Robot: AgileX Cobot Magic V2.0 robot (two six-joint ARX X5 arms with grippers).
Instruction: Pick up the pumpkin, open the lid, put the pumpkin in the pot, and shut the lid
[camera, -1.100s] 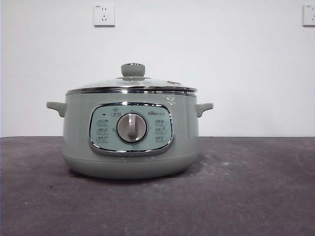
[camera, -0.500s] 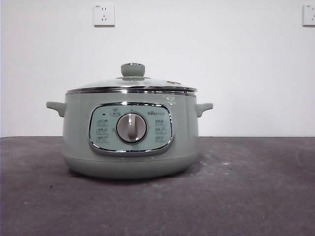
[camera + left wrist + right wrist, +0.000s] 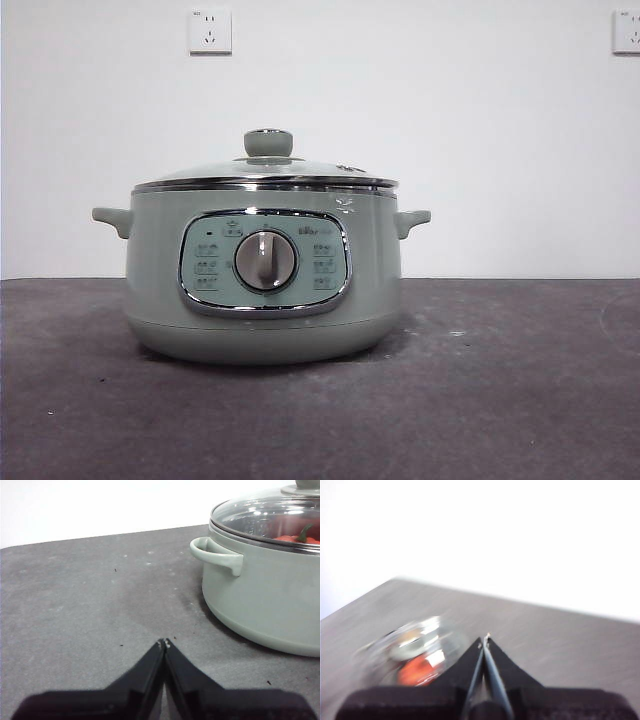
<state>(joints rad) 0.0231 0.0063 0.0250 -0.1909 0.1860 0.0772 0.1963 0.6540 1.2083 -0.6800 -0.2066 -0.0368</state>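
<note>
The pumpkin (image 3: pixel 295 537) sits inside the pot (image 3: pixel 265 275) under the closed lid (image 3: pixel 266 170), so the task looks finished. Both the left gripper (image 3: pixel 164 642) and right gripper (image 3: pixel 484 639) are pressed together, empty, clear of the pot.

The markings on the pot's control panel (image 3: pixel 265 262) are too small to read.

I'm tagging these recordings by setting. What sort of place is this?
Probably a lab or test bench, not a home kitchen. The pot, with the lid on and the pumpkin inside, stands alone on a dark grey table before a bare white wall with sockets.
</note>
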